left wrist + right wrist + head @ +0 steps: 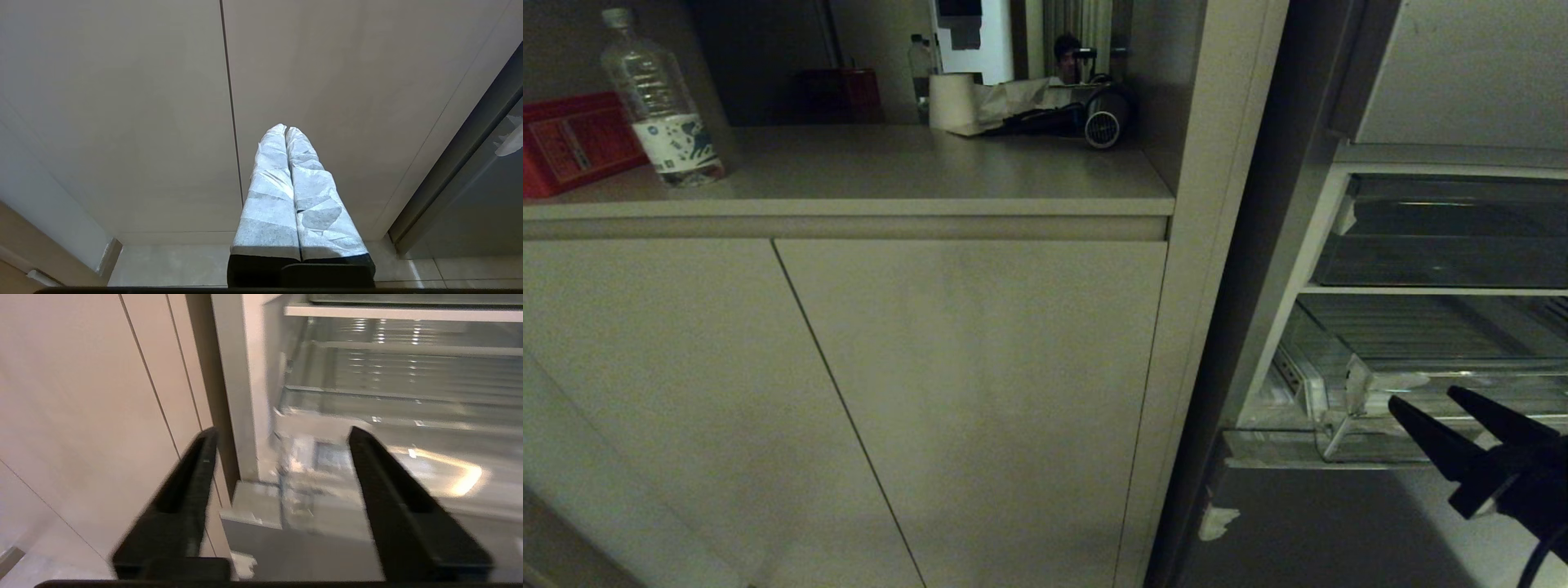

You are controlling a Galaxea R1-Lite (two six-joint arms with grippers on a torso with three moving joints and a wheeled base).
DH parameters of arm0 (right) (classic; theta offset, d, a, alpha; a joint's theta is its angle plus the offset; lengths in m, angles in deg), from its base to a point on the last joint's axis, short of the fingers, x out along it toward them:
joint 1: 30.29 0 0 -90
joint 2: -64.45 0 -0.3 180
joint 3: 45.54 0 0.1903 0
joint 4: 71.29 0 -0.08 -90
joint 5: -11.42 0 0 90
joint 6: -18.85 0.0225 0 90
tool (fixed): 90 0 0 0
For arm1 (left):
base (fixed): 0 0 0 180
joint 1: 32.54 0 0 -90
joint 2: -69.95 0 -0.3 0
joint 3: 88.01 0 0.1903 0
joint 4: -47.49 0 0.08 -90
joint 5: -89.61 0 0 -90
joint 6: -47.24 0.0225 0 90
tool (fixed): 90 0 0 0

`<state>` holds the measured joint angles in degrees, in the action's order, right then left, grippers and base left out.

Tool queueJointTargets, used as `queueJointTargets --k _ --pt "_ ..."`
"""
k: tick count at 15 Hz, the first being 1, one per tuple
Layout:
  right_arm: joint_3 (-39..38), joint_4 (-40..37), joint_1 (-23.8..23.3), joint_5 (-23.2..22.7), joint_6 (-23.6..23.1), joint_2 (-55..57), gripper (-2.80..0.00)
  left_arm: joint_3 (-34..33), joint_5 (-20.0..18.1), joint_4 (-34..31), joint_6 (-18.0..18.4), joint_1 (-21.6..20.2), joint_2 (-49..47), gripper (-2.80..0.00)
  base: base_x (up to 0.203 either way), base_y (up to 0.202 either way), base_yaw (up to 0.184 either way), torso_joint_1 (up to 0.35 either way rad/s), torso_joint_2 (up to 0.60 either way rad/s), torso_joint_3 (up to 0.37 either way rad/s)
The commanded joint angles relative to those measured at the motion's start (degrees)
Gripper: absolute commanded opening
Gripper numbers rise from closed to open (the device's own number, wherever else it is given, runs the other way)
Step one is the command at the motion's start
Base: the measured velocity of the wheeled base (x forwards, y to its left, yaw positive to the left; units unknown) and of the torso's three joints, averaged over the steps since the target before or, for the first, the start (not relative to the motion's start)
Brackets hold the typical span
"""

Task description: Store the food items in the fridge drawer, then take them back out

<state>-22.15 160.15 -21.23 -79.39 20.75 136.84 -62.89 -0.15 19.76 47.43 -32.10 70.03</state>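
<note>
Spread wide with nothing between them, the black fingers (192, 490) of the right gripper (1425, 398) point at the front lip of the fridge drawer (1437, 380), close to it but apart from it in the head view. That drawer is a shallow clear plastic tray with a ribbed floor, pulled partly out of the open fridge; the part of it in view holds nothing, and no food item shows in any view. Scraps of white tape (1388, 382) sit at its front corner. Above it, over a white shelf edge, is another clear compartment (1445, 237), dark inside, with contents that cannot be made out. The left gripper (286, 130) hangs low in front of the beige cabinet doors (122, 102), its white-wrapped fingers (269, 192) pressed flat together. On the counter (890, 175) to the left of the fridge stands a clear plastic bottle (658, 102) with a white cap and a white-and-blue label whose print is too small to read; the bottle looks nearly empty. Just beside it lies a red box (572, 143) with pale printing that cannot be read either. Farther back on the counter are a pale roll (952, 100) and a dark hair dryer (1094, 118), and behind them a person is partly reflected in a mirror.
</note>
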Motion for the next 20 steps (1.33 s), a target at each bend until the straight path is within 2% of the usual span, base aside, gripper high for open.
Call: queueJointTargets --k 1,2,4,6,8,12,16,20 --pt "3.61 -16.16 -0.12 0.19 0.05 -17.12 0.0 0.0 0.02 -0.03 -0.01 0.0 -0.07 -2.8 0.0 0.0 0.0 0.0 0.0 0.0" --pt "8.17 -28.01 -0.23 0.26 0.28 -21.03 0.0 0.0 0.02 -0.03 -0.01 0.0 -0.07 -2.8 0.0 0.0 0.0 0.0 0.0 0.0" --pt "22.62 -54.72 -0.51 0.4 1.96 -25.8 0.0 0.0 0.02 -0.03 -0.01 0.0 -0.07 -2.8 0.0 0.0 0.0 0.0 0.0 0.0" --pt "33.03 -69.38 -1.53 1.29 4.58 -25.09 0.0 0.0 0.02 -0.03 -0.01 0.0 -0.07 -2.8 0.0 0.0 0.0 0.0 0.0 0.0" --pt "36.65 -72.81 -3.46 3.33 5.72 -18.03 0.0 0.0 0.02 -0.03 -0.01 0.0 -0.07 -2.8 0.0 0.0 0.0 0.0 0.0 0.0" --pt "40.3 -73.86 -6.91 4.89 6.62 -6.38 0.0 0.0 0.02 -0.03 -0.01 0.0 -0.07 -2.8 0.0 0.0 0.0 0.0 0.0 0.0" --pt "41.93 -66.16 -9.3 5.96 6.61 3.01 0.0 0.0 0.02 -0.03 -0.01 0.0 -0.07 -2.8 0.0 0.0 0.0 0.0 0.0 0.0" --pt "46.77 -64.81 -10.18 6.34 6.53 9.91 0.0 0.0 0.02 -0.03 -0.01 0.0 -0.07 -2.8 0.0 0.0 0.0 0.0 0.0 0.0"
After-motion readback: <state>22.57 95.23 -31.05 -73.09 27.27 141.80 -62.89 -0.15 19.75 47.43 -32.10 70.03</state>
